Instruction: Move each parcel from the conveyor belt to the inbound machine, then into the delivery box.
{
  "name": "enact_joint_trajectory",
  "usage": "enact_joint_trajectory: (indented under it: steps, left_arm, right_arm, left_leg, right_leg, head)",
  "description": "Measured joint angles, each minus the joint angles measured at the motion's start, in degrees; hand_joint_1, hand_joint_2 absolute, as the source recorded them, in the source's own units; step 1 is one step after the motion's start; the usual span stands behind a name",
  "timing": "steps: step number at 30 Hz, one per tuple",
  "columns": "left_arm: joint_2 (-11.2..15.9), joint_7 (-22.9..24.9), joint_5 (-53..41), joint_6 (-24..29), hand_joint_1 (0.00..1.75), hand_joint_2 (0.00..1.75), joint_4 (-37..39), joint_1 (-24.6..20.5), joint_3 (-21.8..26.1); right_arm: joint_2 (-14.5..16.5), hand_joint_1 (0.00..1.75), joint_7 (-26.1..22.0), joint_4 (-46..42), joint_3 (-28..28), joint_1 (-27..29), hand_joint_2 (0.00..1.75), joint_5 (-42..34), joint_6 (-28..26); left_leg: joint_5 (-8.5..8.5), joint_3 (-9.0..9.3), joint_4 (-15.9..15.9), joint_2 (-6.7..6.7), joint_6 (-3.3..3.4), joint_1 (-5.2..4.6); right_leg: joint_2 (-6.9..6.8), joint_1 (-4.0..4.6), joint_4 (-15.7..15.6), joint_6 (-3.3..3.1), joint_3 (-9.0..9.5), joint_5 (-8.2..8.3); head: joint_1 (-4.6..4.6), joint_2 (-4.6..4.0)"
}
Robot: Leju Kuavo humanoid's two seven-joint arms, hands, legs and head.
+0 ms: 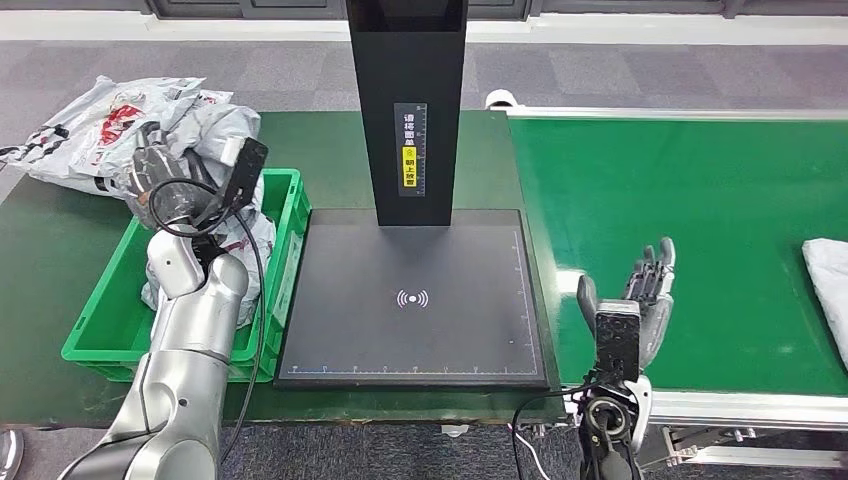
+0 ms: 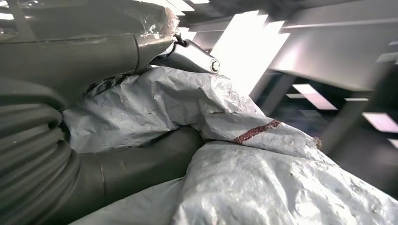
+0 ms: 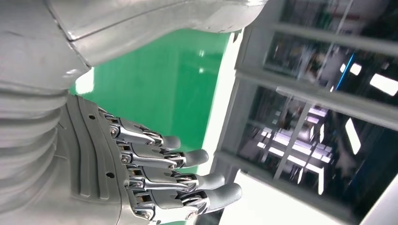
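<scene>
Over the green crate [image 1: 92,330], your left hand [image 1: 165,180] grips a crumpled grey parcel [image 2: 197,101] ready to drop it in, while your right hand [image 1: 645,300] waits spread and empty, the next parcel [image 1: 828,290] well beyond its fingertips.

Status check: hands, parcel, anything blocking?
Left hand grips grey parcel over green crate. Right hand open above conveyor belt. Nothing blocking.
</scene>
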Motion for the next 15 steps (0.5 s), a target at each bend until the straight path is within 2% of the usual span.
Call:
enact_joint_trajectory:
  steps: [3, 4, 6, 8, 10, 12, 15]
  left_arm:
    - [3.22, 10.61, 0.0, -1.47, 1.75, 1.75, 5.96, -1.36, -4.84]
    - [4.15, 13.28, 0.01, -3.58, 1.75, 1.75, 9.03, -2.07, -6.51]
    - [5.51, 16.47, 0.69, -11.2, 1.75, 1.75, 15.01, -3.0, -9.69]
    - [6.07, 15.41, 2.31, -20.0, 1.75, 1.75, 19.33, -3.16, -11.7]
    - [6.12, 13.39, 3.18, -26.64, 1.75, 1.75, 22.16, -3.19, -12.44]
    - [6.13, 12.87, 2.89, -30.25, 1.75, 1.75, 23.76, -3.29, -12.92]
    - [6.14, 12.87, 2.67, -31.14, 1.75, 1.75, 24.2, -3.34, -13.14]
  right_arm:
    - [0.01, 0.0, 0.8, -3.12, -0.2, 1.78, 1.75, -0.57, -0.04]
    - [0.01, 0.0, 0.88, -3.9, -0.25, 2.2, 1.75, -0.64, 0.32]
    - [0.01, 0.0, 0.79, -5.0, -0.39, 2.68, 1.75, -0.55, 1.33]
    - [0.01, 0.0, 0.38, -5.55, -0.82, 3.07, 1.75, -0.34, 2.36]
    - [0.01, 0.0, -0.18, -5.77, -1.49, 3.41, 1.75, -0.24, 3.17]
    - [0.01, 0.0, -0.49, -5.81, -1.94, 3.53, 1.75, -0.22, 3.68]
    - [0.01, 0.0, -0.54, -5.82, -2.05, 3.55, 1.75, -0.21, 3.82]
  left_leg:
    - [0.0, 0.0, 0.0, -0.03, 0.0, 0.0]
    - [0.0, 0.01, 0.0, -0.03, 0.0, 0.0]
    - [0.0, 0.02, 0.0, 0.06, 0.0, 0.0]
    - [0.0, 0.02, 0.0, 0.21, 0.0, -0.01]
    - [-0.01, 0.02, 0.0, 0.27, 0.0, -0.02]
    - [-0.01, 0.03, 0.0, 0.27, 0.0, -0.03]
    - [-0.01, 0.03, 0.0, 0.27, 0.0, -0.04]
  right_leg:
    - [-0.02, 0.0, -0.01, 0.0, -0.02, 0.0]
    - [-0.02, 0.0, -0.01, -0.01, -0.01, 0.0]
    - [0.04, 0.0, 0.0, -0.03, -0.01, 0.02]
    - [0.12, 0.0, 0.0, -0.07, -0.04, 0.05]
    - [0.14, -0.01, 0.0, -0.08, -0.04, 0.06]
    - [0.14, -0.03, -0.01, -0.08, -0.02, 0.06]
    - [0.14, -0.03, -0.01, -0.08, -0.01, 0.06]
  head:
    - [-0.01, 0.0]
    - [-0.01, 0.0]
    - [-0.01, -0.01]
    - [0.0, -0.02]
    - [0.01, -0.01]
    - [0.0, -0.01]
    - [-0.01, 0.0]
